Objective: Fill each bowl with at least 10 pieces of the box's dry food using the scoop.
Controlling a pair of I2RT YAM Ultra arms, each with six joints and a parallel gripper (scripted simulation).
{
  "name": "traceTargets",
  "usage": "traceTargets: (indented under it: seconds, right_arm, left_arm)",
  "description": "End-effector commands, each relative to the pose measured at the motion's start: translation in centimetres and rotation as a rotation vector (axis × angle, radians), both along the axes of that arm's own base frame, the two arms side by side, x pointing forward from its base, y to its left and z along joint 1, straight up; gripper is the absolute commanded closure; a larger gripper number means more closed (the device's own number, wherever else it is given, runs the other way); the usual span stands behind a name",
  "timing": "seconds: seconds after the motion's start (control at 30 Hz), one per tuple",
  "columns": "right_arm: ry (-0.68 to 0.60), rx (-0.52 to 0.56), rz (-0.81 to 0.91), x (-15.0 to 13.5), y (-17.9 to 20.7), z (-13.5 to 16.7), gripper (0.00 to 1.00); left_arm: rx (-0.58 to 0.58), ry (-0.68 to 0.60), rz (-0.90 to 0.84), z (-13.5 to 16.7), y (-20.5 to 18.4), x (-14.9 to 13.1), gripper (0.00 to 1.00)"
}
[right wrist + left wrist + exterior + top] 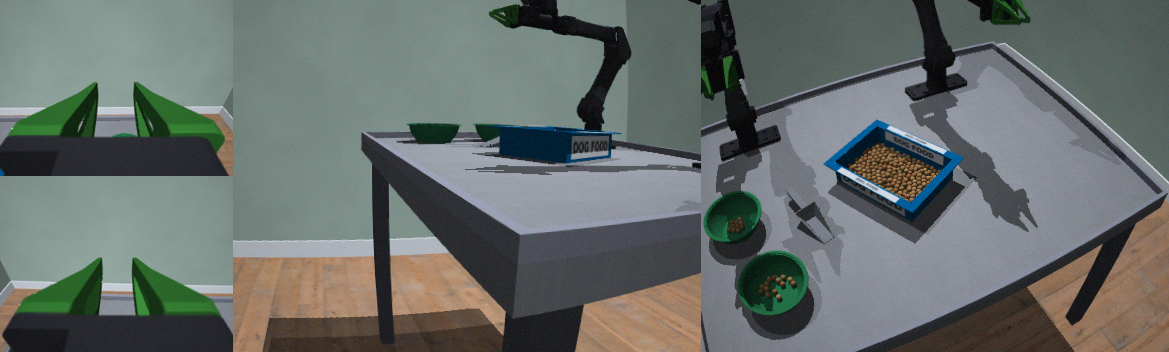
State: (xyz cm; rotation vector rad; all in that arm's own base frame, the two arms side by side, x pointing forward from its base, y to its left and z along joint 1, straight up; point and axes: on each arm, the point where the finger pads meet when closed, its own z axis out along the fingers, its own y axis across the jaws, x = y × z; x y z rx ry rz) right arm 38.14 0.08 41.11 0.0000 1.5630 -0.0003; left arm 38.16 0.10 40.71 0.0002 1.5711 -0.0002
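Observation:
The grey scoop (pixel 808 216) lies on the table between the box and the bowls, in no gripper. The blue box (pixel 893 167) labelled DOG FOOD sits flat mid-table, full of brown pieces; it also shows in the exterior view (pixel 555 143). Two green bowls stand at the left: the far bowl (pixel 732 216) and the near bowl (pixel 773 282), each with several pieces. My right gripper (pixel 718 75) (pixel 116 88) is raised high above the table's left end, open and empty. My left gripper (pixel 1006 12) (pixel 116 264) is high at the back, open and empty.
Both arm bases (pixel 936 85) (pixel 748 137) are bolted along the table's far edge. The table has a raised rim (pixel 1081 115). Both wrist views face the green wall. No stray pieces show on the table top.

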Motion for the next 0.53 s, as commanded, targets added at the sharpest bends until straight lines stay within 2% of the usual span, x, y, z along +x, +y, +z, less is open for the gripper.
traceTargets:
  seconds: [0.0,0.03,0.07,0.17,0.5]
  right_arm:
    - [-0.004,0.003,0.000,-0.5,0.2,0.2,0.68]
    - [-0.034,0.002,-0.001,-0.3,0.1,1.0,0.68]
    - [-0.016,0.004,0.004,-0.3,0.3,-0.2,0.68]
    - [-0.067,0.004,-0.001,-0.6,0.1,2.3,0.68]
    - [-0.045,0.004,-0.001,-0.6,0.1,1.8,0.68]
  left_arm:
    - [0.004,-0.057,-0.012,2.2,-0.4,-0.3,0.74]
    - [0.004,-0.029,-0.002,1.1,-0.1,-0.2,0.74]
    - [0.004,-0.058,-0.004,2.3,-0.2,-0.3,0.74]
    - [0.004,-0.058,-0.004,2.3,-0.2,-0.3,0.74]
    - [0.004,-0.058,-0.004,2.3,-0.2,-0.3,0.74]
